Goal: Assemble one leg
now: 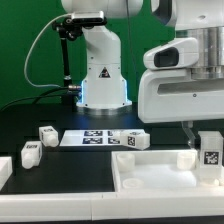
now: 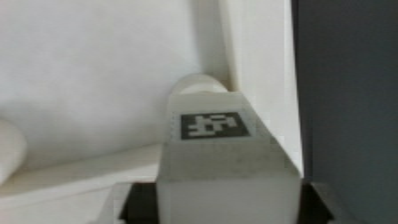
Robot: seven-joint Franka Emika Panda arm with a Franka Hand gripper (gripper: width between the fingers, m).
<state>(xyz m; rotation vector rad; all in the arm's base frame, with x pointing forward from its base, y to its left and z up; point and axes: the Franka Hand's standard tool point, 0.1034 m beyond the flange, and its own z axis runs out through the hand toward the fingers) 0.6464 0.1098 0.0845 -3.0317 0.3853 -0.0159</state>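
My gripper [image 1: 206, 140] is shut on a leg [image 1: 211, 151], a small white block with a black-and-white tag. It holds the leg upright at the near right corner of the big white tray-like part [image 1: 150, 176]. In the wrist view the leg [image 2: 217, 140] sits between my dark fingers [image 2: 146, 204], its tip in the inner corner of the tray [image 2: 107, 70], against the tray's wall. Whether the tip touches the tray floor is hidden.
Three more loose legs lie on the black table: two at the exterior view's left [image 1: 47, 134] [image 1: 30, 153], one by the marker board's end [image 1: 133, 141]. The marker board [image 1: 95, 138] lies before the robot base [image 1: 103, 85]. Another white part [image 1: 4, 170] shows at the left edge.
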